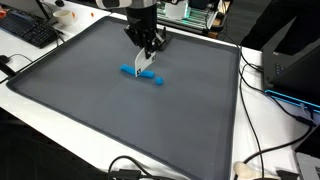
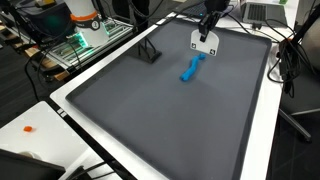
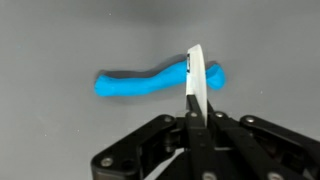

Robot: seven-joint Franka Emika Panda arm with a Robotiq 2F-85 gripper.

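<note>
My gripper [image 1: 148,48] is shut on a thin flat white piece [image 1: 143,63] that hangs down from the fingers. It hovers just above a blue elongated wavy object [image 1: 143,76] lying on the grey mat [image 1: 90,110]. In an exterior view the gripper [image 2: 207,30] holds the white piece [image 2: 205,43] just behind the blue object [image 2: 190,70]. In the wrist view the white piece [image 3: 195,80] shows edge-on between the shut fingers [image 3: 197,118], crossing the right end of the blue object [image 3: 140,83]. Whether the piece touches the blue object I cannot tell.
The mat [image 2: 150,120] has a raised dark rim on a white table. A black keyboard [image 1: 30,30] lies beyond one corner. Cables [image 1: 262,150] run along one side. A small black stand [image 2: 150,52] sits on the mat. A small orange item [image 2: 28,128] lies on the table.
</note>
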